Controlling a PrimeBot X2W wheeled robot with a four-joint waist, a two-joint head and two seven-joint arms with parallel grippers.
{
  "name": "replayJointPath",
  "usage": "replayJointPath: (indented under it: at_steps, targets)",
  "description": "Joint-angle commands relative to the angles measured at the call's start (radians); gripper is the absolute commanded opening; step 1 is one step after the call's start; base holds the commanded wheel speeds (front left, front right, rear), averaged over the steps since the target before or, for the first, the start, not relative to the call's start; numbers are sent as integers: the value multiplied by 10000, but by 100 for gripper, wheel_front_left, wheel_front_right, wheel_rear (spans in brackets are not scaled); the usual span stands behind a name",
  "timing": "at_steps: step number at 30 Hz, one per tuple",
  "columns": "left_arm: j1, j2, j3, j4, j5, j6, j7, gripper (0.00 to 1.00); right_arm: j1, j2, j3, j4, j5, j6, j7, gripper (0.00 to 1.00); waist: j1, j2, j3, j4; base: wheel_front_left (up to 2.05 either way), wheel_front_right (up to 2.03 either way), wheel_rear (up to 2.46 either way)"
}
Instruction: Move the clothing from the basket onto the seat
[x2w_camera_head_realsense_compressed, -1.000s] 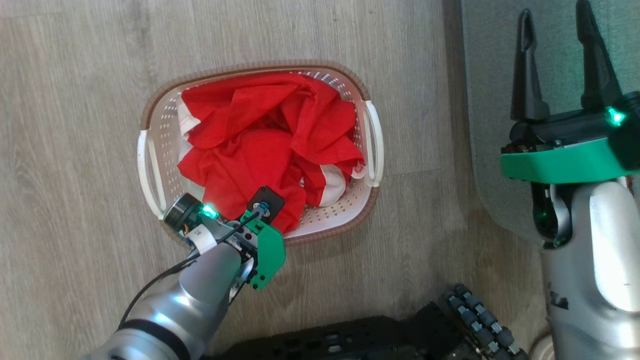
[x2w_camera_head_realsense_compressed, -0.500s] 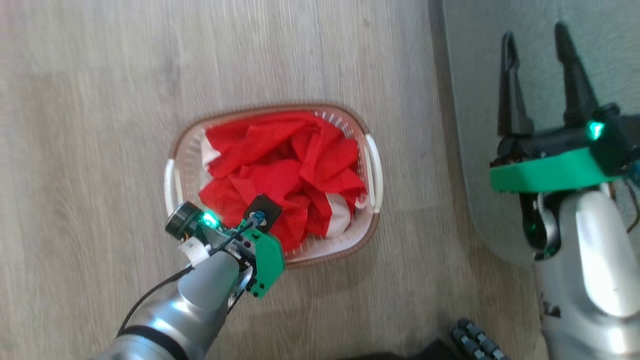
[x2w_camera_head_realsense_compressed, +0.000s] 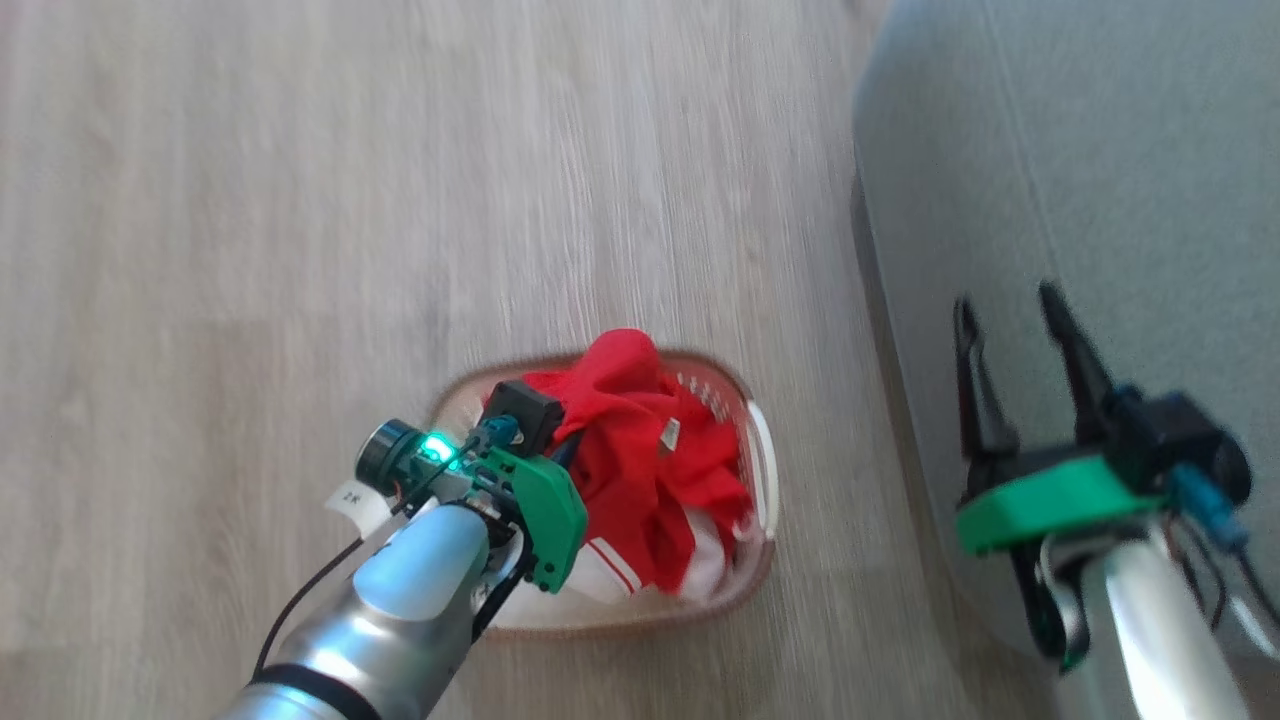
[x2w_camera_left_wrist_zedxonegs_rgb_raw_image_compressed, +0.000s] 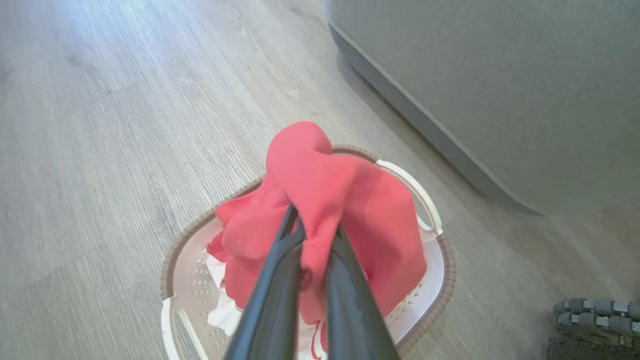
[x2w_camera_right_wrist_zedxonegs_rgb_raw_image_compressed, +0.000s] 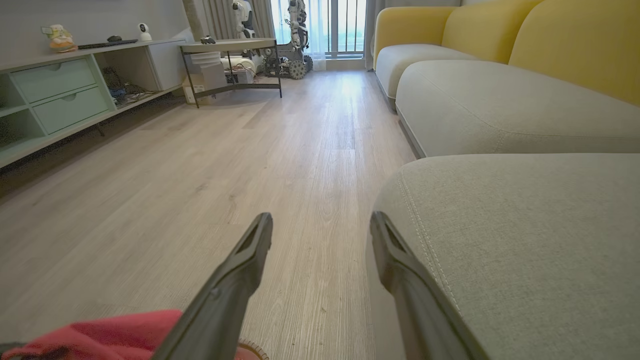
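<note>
Two claws: your left gripper (x2w_camera_left_wrist_zedxonegs_rgb_raw_image_compressed: 315, 225) clenches bright red fabric clothing (x2w_camera_left_wrist_zedxonegs_rgb_raw_image_compressed: 320, 170) over the cream perforated plastic basket (x2w_camera_left_wrist_zedxonegs_rgb_raw_image_compressed: 446, 272); right gripper (x2w_camera_right_wrist_zedxonegs_rgb_raw_image_compressed: 321, 222) released beside the grey upholstered seat (x2w_camera_right_wrist_zedxonegs_rgb_raw_image_compressed: 525, 240) edge, wood floor (x2w_camera_right_wrist_zedxonegs_rgb_raw_image_compressed: 200, 175) ahead.

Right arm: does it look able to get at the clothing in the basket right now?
Probably yes. The right gripper is open, with bare floor between it and the basket. The left gripper, shut on the clothing, reaches in from the other side.

The pale wood-plank floor (x2w_camera_head_realsense_compressed: 300, 200) carries the basket (x2w_camera_head_realsense_compressed: 768, 470), seemingly sitting flat, though the picture is blurred there. The grey seat (x2w_camera_head_realsense_compressed: 1100, 150) stands just beside the basket. A dark-legged side table (x2w_camera_right_wrist_zedxonegs_rgb_raw_image_compressed: 230, 46) stands well beyond it.
</note>
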Motion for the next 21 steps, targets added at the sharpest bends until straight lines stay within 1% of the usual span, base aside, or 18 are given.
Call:
replayJointPath:
  at_steps: [1, 6, 7, 10, 21]
  targets:
    - [-138, 80, 246, -290, -115, -79, -152, 0, 208, -52, 205, -213, -89, -2, -92, 100, 1, -1, -1135, 369, 0, 0, 0]
    - [-418, 80, 155, -566, -279, -177, -113, 0, 909, -52, 215, -8, -169, -2, -92, 100, 1, -1, -2178, 551, 0, 0, 0]
    - [-554, 80, 192, -701, -374, -172, -119, 0, 1112, -52, 259, 50, -167, -2, -92, 100, 1, -1, -2566, 607, 0, 0, 0]
    - [-758, 80, 189, -943, -483, -180, -69, 0, 1346, -52, 384, 110, -143, -2, -92, 100, 1, -1, -3045, 678, 0, 0, 0]
    - [-2073, 80, 153, -2226, -962, -125, 591, 0, 1542, -52, 1019, 229, 51, -2, -92, 100, 1, -1, -3745, 862, 0, 0, 0]
